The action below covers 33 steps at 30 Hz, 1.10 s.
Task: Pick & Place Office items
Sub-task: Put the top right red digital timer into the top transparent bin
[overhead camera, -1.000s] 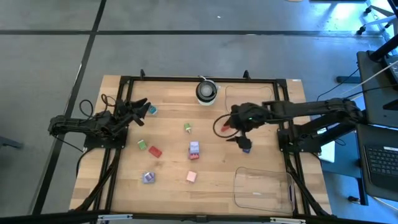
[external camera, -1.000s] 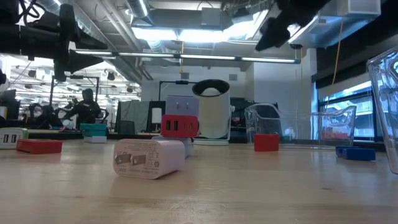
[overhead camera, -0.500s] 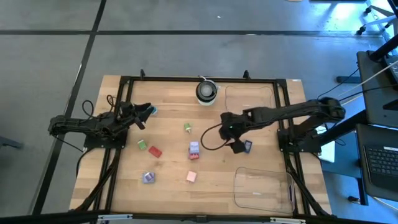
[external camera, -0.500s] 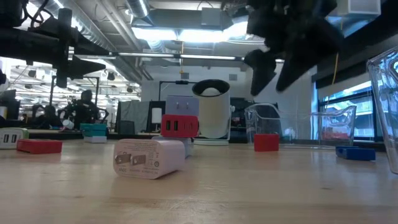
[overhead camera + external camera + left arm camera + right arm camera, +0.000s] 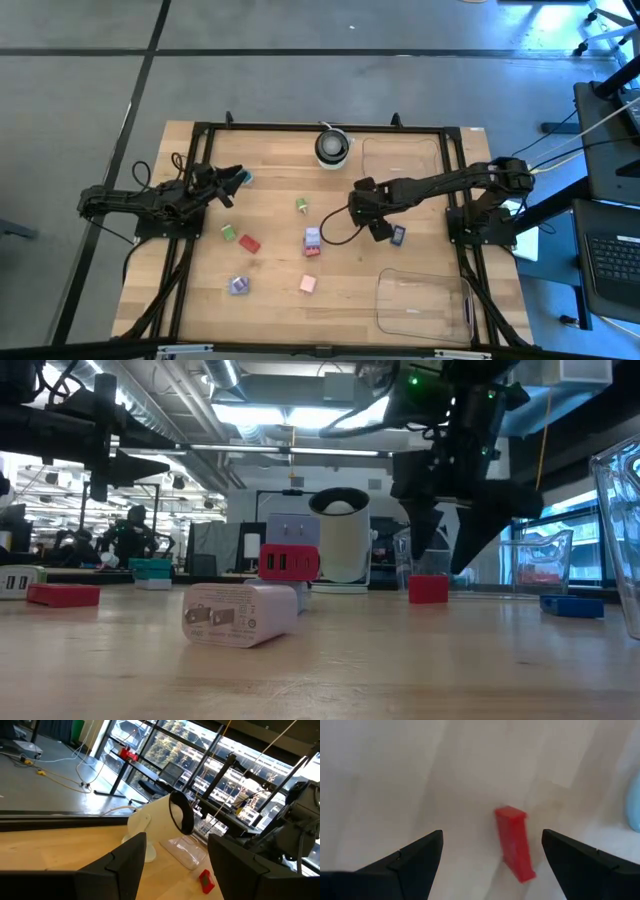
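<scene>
My right gripper (image 5: pixel 362 207) is open and points down just above a small red piece (image 5: pixel 515 843), which stands on edge on the table. In the low view its fingers (image 5: pixel 440 570) stand over the red piece (image 5: pixel 428 589) without touching it. A blue piece (image 5: pixel 398 236) lies just to the right. Other pieces lie mid-table: green ones (image 5: pixel 302 205) (image 5: pixel 228 232), a red one (image 5: pixel 249 243), a lilac-and-red stack (image 5: pixel 312 240), a pink one (image 5: pixel 308 284) and a lilac one (image 5: pixel 238 286). My left gripper (image 5: pixel 228 178) is open and empty at the table's left, beside a teal piece (image 5: pixel 245 178).
A round white-and-black object (image 5: pixel 332 146) stands at the far edge. One clear tray (image 5: pixel 400 160) lies at the far right and another (image 5: pixel 425 300) at the near right. A white charger-like block (image 5: pixel 240 614) lies near the low camera.
My right gripper has gone toward the table's left and come down over the red piece, staying open. The pieces have kept their places.
</scene>
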Tool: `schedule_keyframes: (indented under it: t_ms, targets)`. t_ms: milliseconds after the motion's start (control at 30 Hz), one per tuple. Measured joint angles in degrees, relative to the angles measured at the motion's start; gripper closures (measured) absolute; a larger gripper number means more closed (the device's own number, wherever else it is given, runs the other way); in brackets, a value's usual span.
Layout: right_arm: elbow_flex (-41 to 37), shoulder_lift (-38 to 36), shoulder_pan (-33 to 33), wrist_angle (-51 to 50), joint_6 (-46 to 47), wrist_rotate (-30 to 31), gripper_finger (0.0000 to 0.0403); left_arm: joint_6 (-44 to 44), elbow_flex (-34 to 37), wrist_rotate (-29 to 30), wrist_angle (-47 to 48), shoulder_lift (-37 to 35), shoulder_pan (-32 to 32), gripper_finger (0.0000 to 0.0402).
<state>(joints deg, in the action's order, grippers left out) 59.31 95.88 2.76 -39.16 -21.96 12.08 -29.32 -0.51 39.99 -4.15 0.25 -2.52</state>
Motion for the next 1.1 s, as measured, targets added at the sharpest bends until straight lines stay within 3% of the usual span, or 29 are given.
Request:
schedule_keyframes:
  t_ms: [367, 500, 767, 1100]
  targets:
    - [0.00, 4.07, -1.50, 1.03, -0.16, 2.61, 0.0060, 0.04, 0.00, 1.03, 0.00, 0.00, 0.00, 0.0192]
    - [-0.02, 5.66, -1.79, 0.94, -1.66, 3.36, 0.0077, 0.02, 0.00, 1.03, 0.00, 0.00, 0.00, 0.0192]
    - [0.00, 6.76, -1.84, 3.46, -2.73, 3.67, 0.0170, 0.02, 0.00, 0.98, 0.00, 0.00, 0.00, 0.0192]
    - [0.00, 6.79, -1.84, 3.78, -2.71, 3.36, 0.0322, 0.04, 0.00, 0.98, 0.00, 0.00, 0.00, 0.0192]
